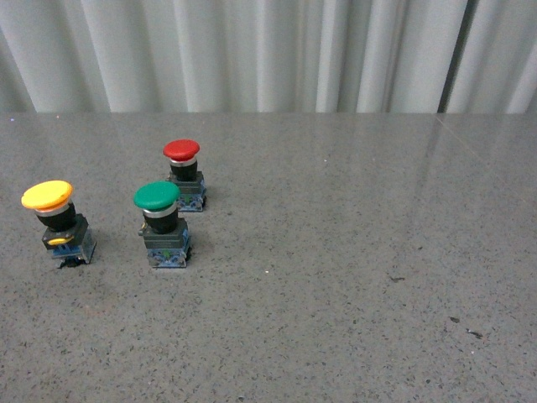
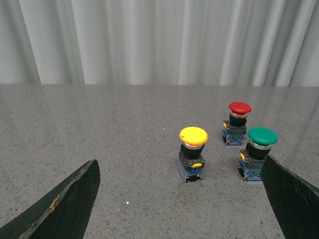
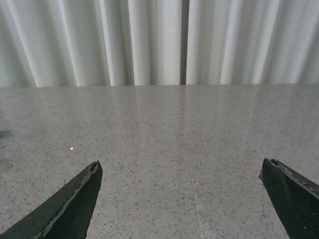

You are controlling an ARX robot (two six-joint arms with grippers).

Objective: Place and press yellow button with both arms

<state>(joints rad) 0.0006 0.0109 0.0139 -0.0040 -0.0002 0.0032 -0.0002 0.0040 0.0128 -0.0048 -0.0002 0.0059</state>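
The yellow button [image 1: 57, 222] stands upright on the grey table at the left of the front view, with a yellow mushroom cap, black body and blue-grey base. It also shows in the left wrist view [image 2: 192, 153], ahead of my left gripper [image 2: 182, 196], whose fingers [image 2: 65, 206] are wide open and empty. My right gripper [image 3: 182, 196] is open and empty over bare table; no button shows in its view. Neither arm shows in the front view.
A green-capped button [image 1: 163, 222] stands just right of the yellow one, and a red-capped button [image 1: 185, 174] stands behind it. Both show in the left wrist view, green [image 2: 258, 153] and red [image 2: 237, 122]. A white pleated curtain [image 1: 268, 50] backs the table.
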